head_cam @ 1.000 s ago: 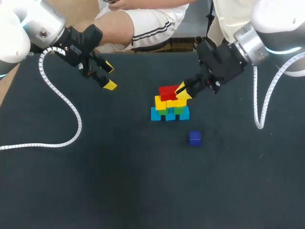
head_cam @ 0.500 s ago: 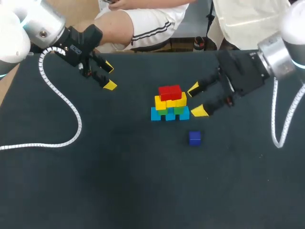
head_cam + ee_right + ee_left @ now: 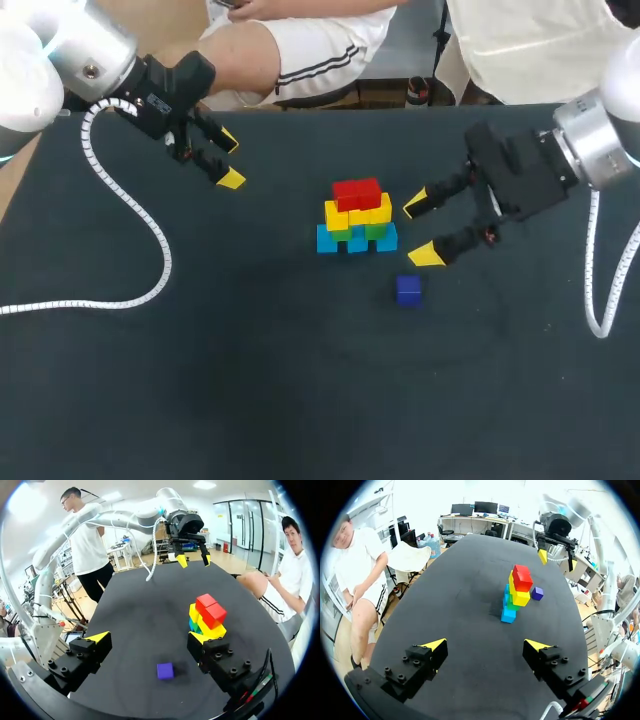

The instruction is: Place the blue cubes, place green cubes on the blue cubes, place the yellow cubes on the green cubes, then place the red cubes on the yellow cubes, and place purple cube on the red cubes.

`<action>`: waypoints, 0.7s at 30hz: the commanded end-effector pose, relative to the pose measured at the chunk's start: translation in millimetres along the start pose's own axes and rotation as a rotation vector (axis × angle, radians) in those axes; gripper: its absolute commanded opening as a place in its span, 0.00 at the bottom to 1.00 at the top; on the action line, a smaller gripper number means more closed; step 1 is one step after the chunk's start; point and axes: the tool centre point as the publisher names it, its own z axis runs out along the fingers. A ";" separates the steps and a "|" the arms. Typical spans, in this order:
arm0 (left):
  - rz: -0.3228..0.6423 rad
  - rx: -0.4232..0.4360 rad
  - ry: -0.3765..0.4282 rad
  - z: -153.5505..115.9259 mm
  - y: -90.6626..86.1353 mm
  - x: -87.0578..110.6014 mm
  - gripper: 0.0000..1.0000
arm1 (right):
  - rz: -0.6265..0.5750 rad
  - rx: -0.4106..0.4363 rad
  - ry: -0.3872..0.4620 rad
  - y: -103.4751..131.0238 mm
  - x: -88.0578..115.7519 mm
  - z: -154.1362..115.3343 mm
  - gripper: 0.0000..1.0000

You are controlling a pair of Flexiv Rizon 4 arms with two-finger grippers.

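My dark table [image 3: 250,400] fills the head view. My left arm [image 3: 60,60] comes in from the far left corner, and its left gripper [image 3: 230,160] hangs well apart from the cubes with its fingers spread and nothing between them. My right arm [image 3: 600,140] comes in from the right; its right gripper [image 3: 421,230] sits just beside the stack, fingers wide and holding nothing. Mid-table stands the stack: blue cubes [image 3: 330,240] at the base, green cubes [image 3: 377,230] on them, yellow cubes [image 3: 345,214] above, red cubes [image 3: 357,192] on top. The purple cube [image 3: 408,290] lies alone on the table near the stack, below the right gripper's nearer finger.
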 end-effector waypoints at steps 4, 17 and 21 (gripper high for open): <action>0.003 -0.001 -0.002 -0.4 -0.4 1.0 1.00 | 0.000 0.004 0.001 1.3 0.0 -0.5 1.00; 0.003 -0.001 -0.002 -0.4 -0.4 1.0 1.00 | -0.042 -0.112 -0.060 2.7 52.1 -0.2 1.00; 0.003 -0.001 -0.002 -0.4 -0.4 1.0 1.00 | -0.033 -0.139 -0.053 -0.1 57.6 5.4 1.00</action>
